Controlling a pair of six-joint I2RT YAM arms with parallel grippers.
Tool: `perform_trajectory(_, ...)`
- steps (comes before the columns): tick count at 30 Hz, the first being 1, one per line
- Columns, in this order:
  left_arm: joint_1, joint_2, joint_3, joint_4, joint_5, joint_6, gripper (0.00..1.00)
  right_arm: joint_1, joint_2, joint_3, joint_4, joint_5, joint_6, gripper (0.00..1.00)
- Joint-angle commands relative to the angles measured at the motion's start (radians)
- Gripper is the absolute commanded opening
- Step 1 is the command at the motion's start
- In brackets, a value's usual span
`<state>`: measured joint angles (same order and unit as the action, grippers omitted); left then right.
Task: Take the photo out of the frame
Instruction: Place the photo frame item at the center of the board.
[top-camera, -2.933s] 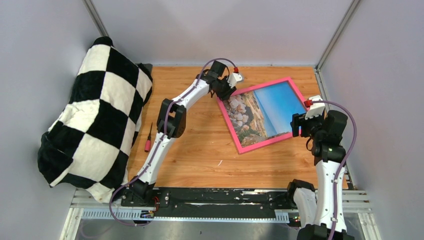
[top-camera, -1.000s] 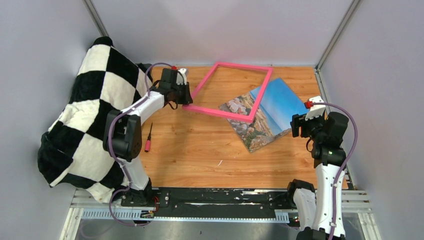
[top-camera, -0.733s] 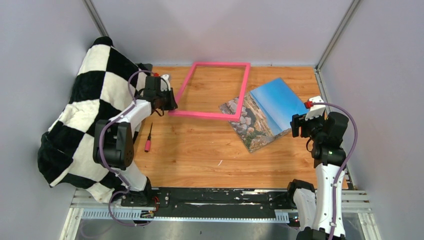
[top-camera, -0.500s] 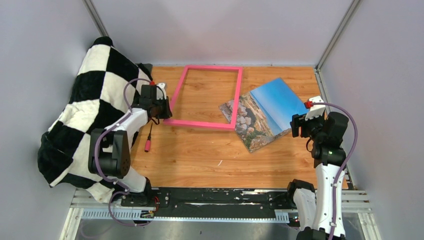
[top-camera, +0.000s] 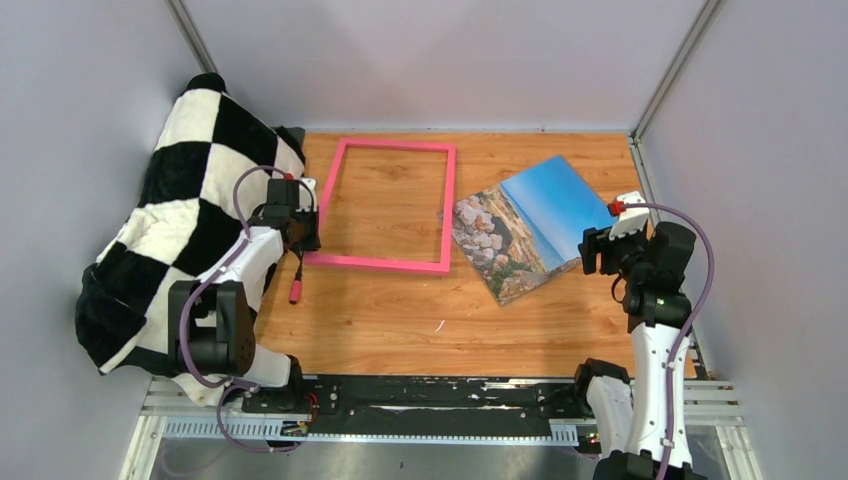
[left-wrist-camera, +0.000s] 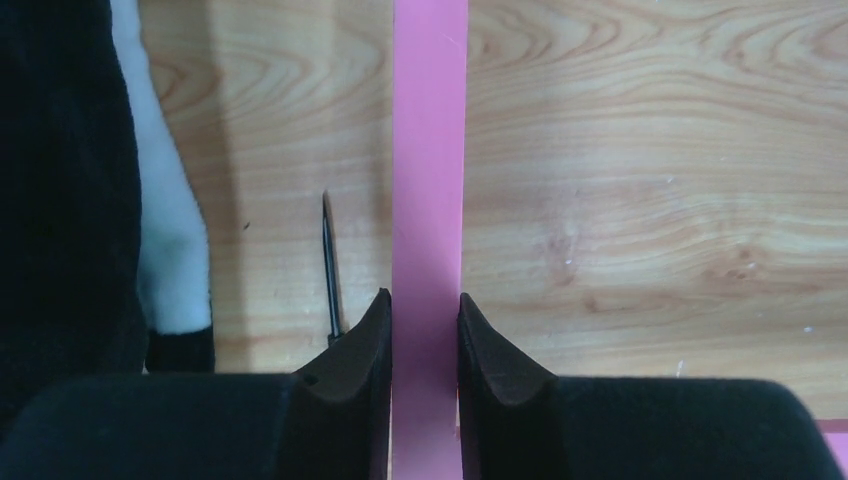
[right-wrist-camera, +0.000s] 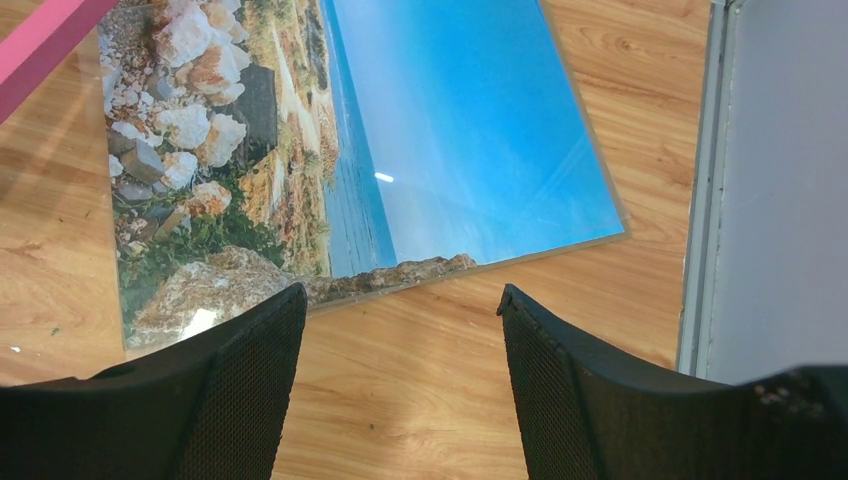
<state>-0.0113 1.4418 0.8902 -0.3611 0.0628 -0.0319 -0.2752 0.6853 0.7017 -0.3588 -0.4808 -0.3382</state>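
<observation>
The pink frame (top-camera: 381, 263) is an empty rectangle at the left middle of the wooden table. My left gripper (top-camera: 308, 238) is shut on its left bar near the near corner. In the left wrist view the pink bar (left-wrist-camera: 430, 150) runs straight up between the two black fingers (left-wrist-camera: 352, 350), which press on both sides of it. The photo (top-camera: 525, 225), blue sky with rocky shore, lies flat to the right, just beside the frame's right bar. My right gripper (top-camera: 598, 250) hovers open over the photo's near right edge (right-wrist-camera: 400, 150), nothing between its fingers (right-wrist-camera: 245, 360).
A black-and-white checkered cushion (top-camera: 190, 220) fills the left side, close behind my left arm. A red-handled screwdriver (top-camera: 297, 275) lies between the cushion and the frame, and its shaft (left-wrist-camera: 328, 260) shows left of the bar. Grey walls enclose the table; a metal post (right-wrist-camera: 700, 200) runs along the right.
My left gripper has carried the frame off the photo and swung it leftward, turning it square to the table. The photo stays where it lay. My right arm has not moved.
</observation>
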Motion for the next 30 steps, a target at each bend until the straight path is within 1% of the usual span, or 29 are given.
perform_trajectory(1, 0.008, -0.032, -0.038, -0.046, -0.084, 0.029, 0.0, -0.004, 0.011, -0.016, 0.009, -0.022, 0.01, 0.72)
perform_trajectory(3, 0.008, -0.03, -0.043, -0.049, -0.09, 0.056, 0.0, -0.004, 0.013, -0.016, 0.009, -0.022, 0.01, 0.72)
perform_trajectory(6, 0.042, -0.016, -0.035, -0.068, -0.104, 0.087, 0.0, -0.005, 0.011, -0.016, 0.008, -0.022, 0.011, 0.72)
perform_trajectory(14, 0.055, 0.025, -0.037, -0.115, -0.126, 0.108, 0.0, -0.005, 0.011, -0.016, 0.009, -0.022, 0.011, 0.72)
perform_trajectory(16, 0.054, 0.041, -0.029, -0.134, -0.101, 0.106, 0.0, -0.005, 0.011, -0.016, 0.009, -0.022, 0.012, 0.72)
perform_trajectory(19, 0.054, 0.046, -0.024, -0.147, 0.002, 0.108, 0.0, -0.004, 0.011, -0.016, 0.009, -0.022, 0.011, 0.72)
perform_trajectory(20, 0.054, 0.046, -0.022, -0.151, 0.016, 0.104, 0.0, -0.004, 0.01, -0.017, 0.009, -0.022, 0.011, 0.72)
perform_trajectory(23, 0.055, 0.052, -0.023, -0.154, 0.041, 0.11, 0.03, -0.004, 0.01, -0.016, 0.01, -0.022, 0.011, 0.72)
perform_trajectory(27, 0.054, 0.084, -0.019, -0.169, 0.037, 0.116, 0.12, -0.005, 0.012, -0.016, 0.01, -0.024, 0.01, 0.72)
perform_trajectory(30, 0.056, 0.116, -0.011, -0.177, -0.017, 0.117, 0.12, -0.004, 0.013, -0.016, 0.009, -0.023, 0.011, 0.72)
